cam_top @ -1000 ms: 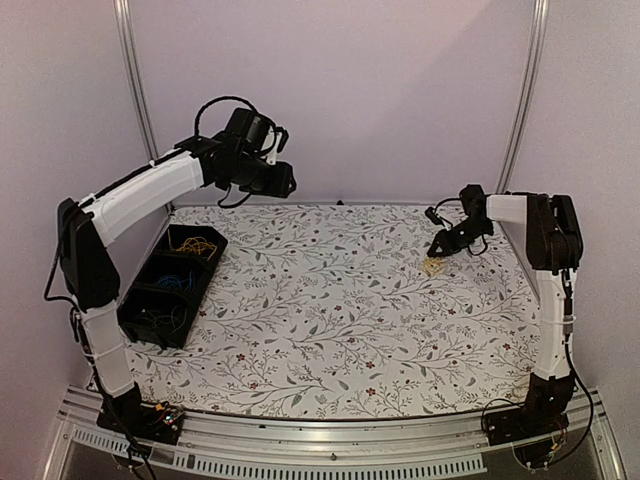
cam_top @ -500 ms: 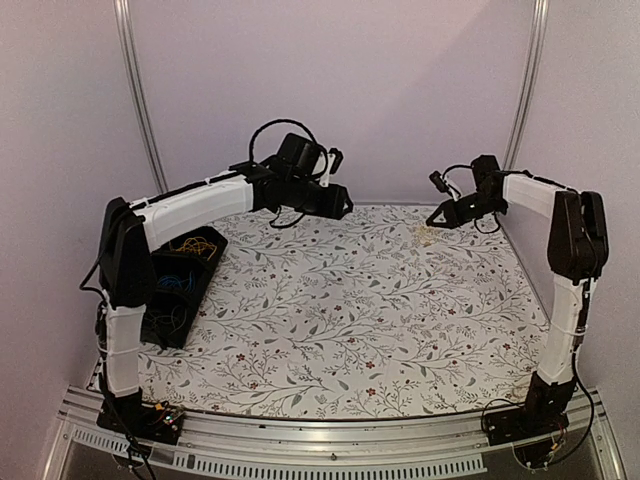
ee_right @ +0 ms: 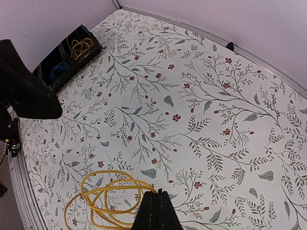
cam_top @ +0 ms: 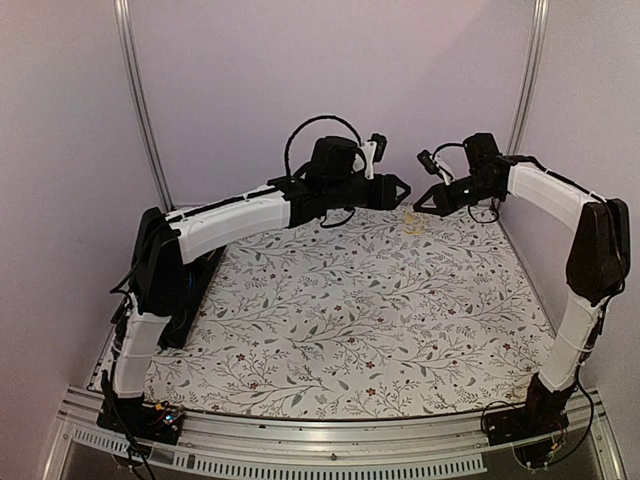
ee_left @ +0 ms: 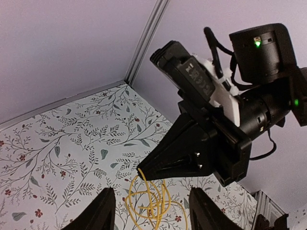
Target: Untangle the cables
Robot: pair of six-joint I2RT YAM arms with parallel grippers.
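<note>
Above the far right corner of the table [cam_top: 350,320], the right gripper [ee_right: 156,199], pinched tight on a yellow cable coil [ee_right: 103,199], dangles its loops off the surface; the left gripper [ee_left: 151,206] waits close by, fingers spread; closing across several loops at once could cinch the tangle or tug the wire free; a second earlier the coil lay near the right edge, and the left arm was farther to the left.

The left arm [cam_top: 235,215] stretches across to the far middle, its tool [cam_top: 398,187] in the air with fingers [ee_left: 102,211] spread apart. The right arm [cam_top: 560,195] stands high, forearm angled inward. Its tool [cam_top: 420,205] is pinched onto a yellow cable [ee_left: 152,213] just beside the left tool.
</note>
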